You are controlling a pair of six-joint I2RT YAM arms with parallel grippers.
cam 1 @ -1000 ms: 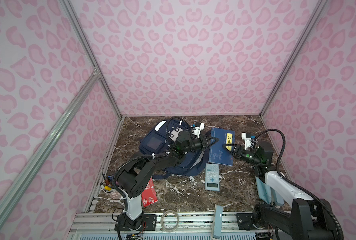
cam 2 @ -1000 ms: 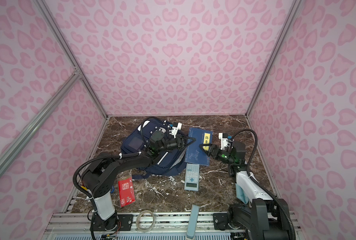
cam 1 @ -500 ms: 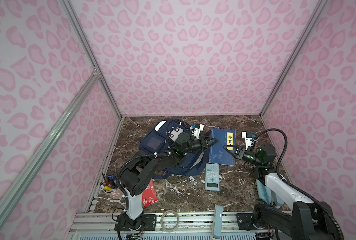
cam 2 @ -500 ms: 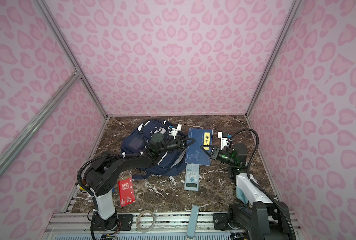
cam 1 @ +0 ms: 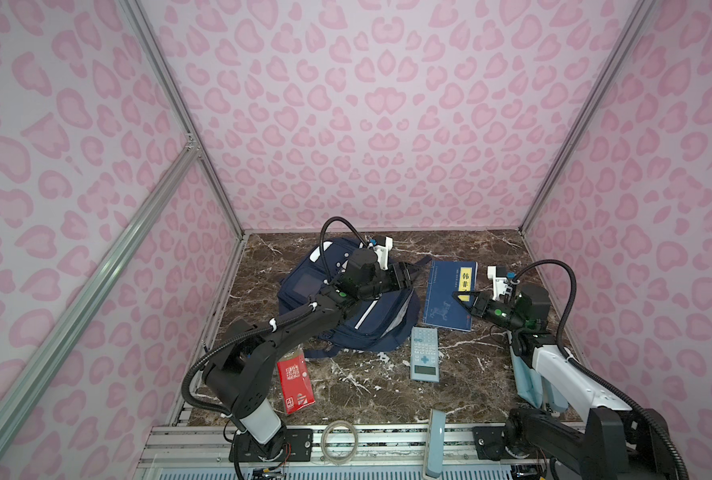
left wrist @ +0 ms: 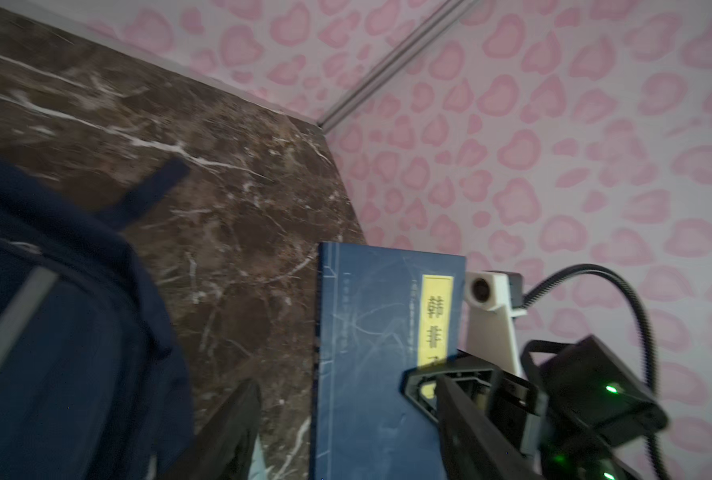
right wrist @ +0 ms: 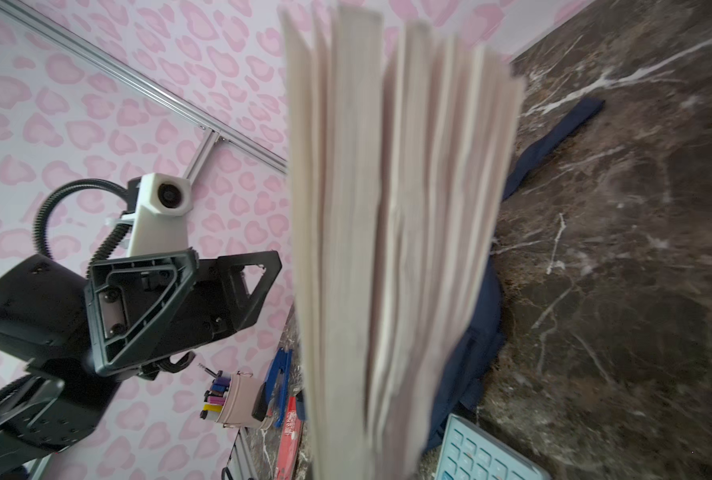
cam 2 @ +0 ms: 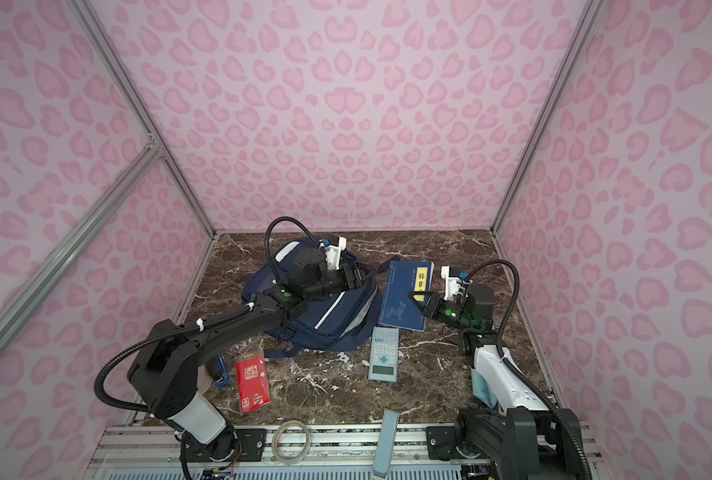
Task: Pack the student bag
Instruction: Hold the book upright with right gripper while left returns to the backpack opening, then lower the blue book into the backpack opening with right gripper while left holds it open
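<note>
In both top views the left arm stretches from the lower left, up across the navy student bag [cam 1: 370, 328] [cam 2: 333, 320]. The bag lies flat on the marble tabletop [cam 1: 474, 374], left of centre. What is inside the bag cannot be seen.

The left gripper [cam 1: 404, 276] [cam 2: 356, 276] hovers over the bag's upper right edge, jaws well apart and holding nothing.

The right arm reaches in from the lower right. The right gripper [cam 1: 464, 300] [cam 2: 416, 300] is clamped on the right edge of a blue book [cam 1: 443, 303] [cam 2: 400, 299] just right of the bag.

In the right wrist view, fanned page edges fill the centre, and a cup of markers [right wrist: 233, 399] stands at lower left.
</note>
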